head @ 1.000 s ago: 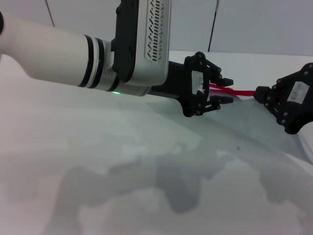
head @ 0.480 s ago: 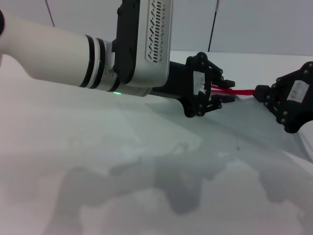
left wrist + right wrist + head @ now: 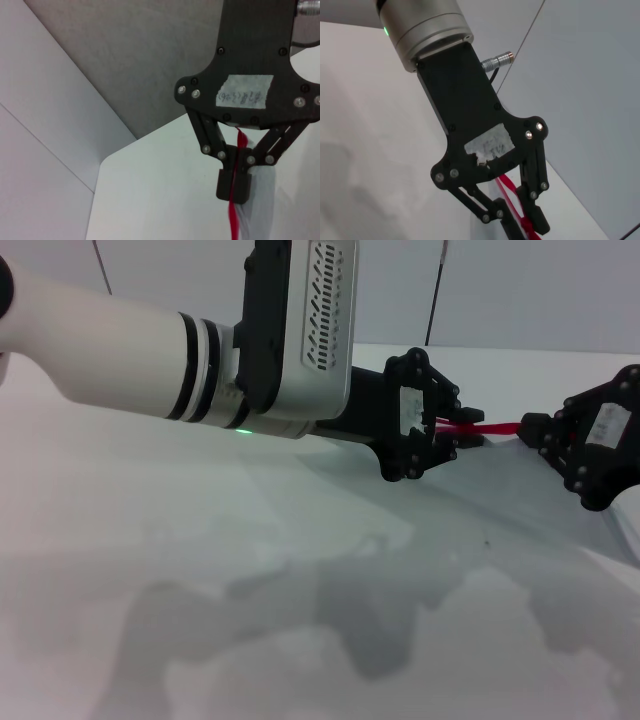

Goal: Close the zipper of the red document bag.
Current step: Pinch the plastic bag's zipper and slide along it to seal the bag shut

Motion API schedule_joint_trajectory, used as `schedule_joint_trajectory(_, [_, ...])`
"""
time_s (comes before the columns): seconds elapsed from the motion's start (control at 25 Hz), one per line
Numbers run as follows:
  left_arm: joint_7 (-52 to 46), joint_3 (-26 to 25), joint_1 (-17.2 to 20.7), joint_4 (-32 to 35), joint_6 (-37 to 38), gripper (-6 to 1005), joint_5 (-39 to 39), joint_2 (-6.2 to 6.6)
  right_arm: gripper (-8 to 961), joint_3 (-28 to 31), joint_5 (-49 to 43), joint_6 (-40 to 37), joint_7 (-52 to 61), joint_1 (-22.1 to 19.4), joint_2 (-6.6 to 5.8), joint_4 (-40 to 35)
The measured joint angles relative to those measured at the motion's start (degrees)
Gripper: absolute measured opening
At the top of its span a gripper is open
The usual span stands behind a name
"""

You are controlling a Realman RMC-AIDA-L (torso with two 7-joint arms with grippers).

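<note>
- Left jaws [image 3: 452, 432]: still a little open around the zipper [image 3: 490, 427]; the red strip runs straight out from between my tips towards my other arm. In the right wrist view the strip passes down between these jaws [image 3: 520, 222].
- Right jaws [image 3: 530, 430]: facing the left pair and near them, pinching the far end of the same visible red run. The left wrist view shows these jaws [image 3: 232, 185] closed flat on the strip, with the red zipper [image 3: 233, 220] trailing out beyond the tips.
- Red document bag [image 3: 520, 490]: translucent sheet hanging below both pairs of jaws; its red edge is well off the surface where I hold it.
- Handling, as judged: light, thin, floppy and slick plastic; it will buckle or slide unless one end is anchored.
- Hold: pinch only on the red edge. The left jaws should have the slider, though I cannot make out the slider itself.
- Risk: a thin strip may slip from flat tips under a hard pull.
</note>
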Motion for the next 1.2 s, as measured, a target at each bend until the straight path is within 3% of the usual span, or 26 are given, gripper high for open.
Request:
schedule_joint_trajectory(0.36, [-0.2,-0.4,0.0,-0.1,0.2,122,0.3,0.01,15,0.0,0.0,0.0,0.0,-0.1,0.0,-0.2])
schedule_joint_trajectory(1.2, [-0.1,-0.4,-0.7,-2.9,0.4,84,0.7,0.1,16,-0.2,0.0,0.0,0.0,-0.4,0.0,-0.3])
